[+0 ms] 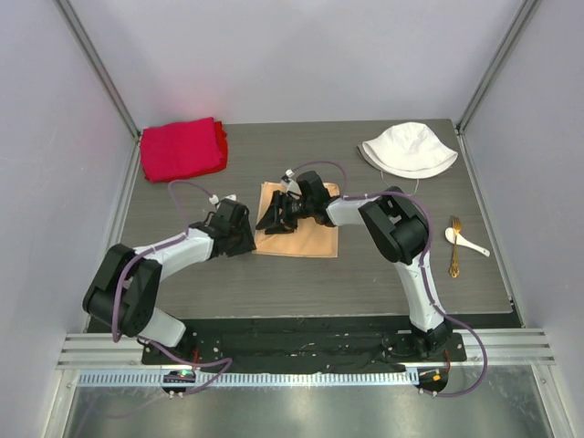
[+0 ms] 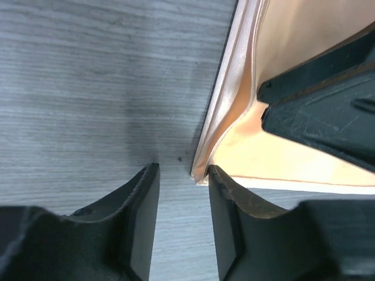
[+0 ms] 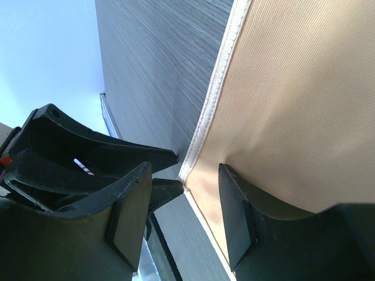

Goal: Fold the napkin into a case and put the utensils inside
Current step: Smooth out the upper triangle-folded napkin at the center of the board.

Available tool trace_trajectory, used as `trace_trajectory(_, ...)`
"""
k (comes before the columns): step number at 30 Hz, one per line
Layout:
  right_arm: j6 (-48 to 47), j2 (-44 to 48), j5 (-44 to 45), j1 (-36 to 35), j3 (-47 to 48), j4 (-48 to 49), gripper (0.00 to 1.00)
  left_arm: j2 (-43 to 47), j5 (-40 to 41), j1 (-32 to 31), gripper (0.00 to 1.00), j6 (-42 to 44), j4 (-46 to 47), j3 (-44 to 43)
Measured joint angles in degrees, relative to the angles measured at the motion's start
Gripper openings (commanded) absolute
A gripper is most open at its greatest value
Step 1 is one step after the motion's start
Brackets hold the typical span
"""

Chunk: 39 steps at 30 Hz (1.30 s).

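Roughly square napkin (image 1: 306,242), edges along table (image 1: 365,283)

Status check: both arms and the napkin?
Fingers open on left gripper and right gripper, nothing held, both at left edge of napkin. It lies flat mid-table. Spoon and fork outside it, far right. Nothing blocking.

Top cam's above and behind me, whole grey wood-grain desk (image 1: 385,278); wrist cams sit super close, both on the shiny peach-tan satin napkin (image 3: 293,88).
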<state>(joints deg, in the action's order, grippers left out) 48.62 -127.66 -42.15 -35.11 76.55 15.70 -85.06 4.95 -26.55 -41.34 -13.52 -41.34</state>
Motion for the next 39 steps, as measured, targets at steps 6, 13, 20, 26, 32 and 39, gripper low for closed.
trace_trajectory(6,-0.2,0.0,0.1,0.0,0.2,-0.4,0.55,0.5,-0.5,0.0,0.27,-0.3,2.4,1.4)
trace_trajectory(13,-0.2,0.0,0.0,0.0,0.3,-0.5,0.55,13.0,-6.7,-0.2,0.19,-0.7,1.0,4.5)
trace_trajectory(20,0.7,-0.1,0.3,0.2,0.9,-1.2,0.56,9.2,-15.7,2.3,0.19,-3.3,11.6,3.9)
trace_trajectory(26,1.2,-0.2,0.5,0.4,1.0,-1.2,0.56,2.7,-23.2,7.4,0.29,-5.7,21.9,7.3)
trace_trajectory(32,1.4,-0.3,0.3,0.7,1.1,-1.1,0.56,0.9,-26.4,10.5,0.31,-5.6,28.5,8.2)
trace_trajectory(39,2.4,-1.1,-0.2,0.8,1.9,-0.7,0.57,-5.8,-29.8,11.3,0.31,-7.5,38.6,11.3)
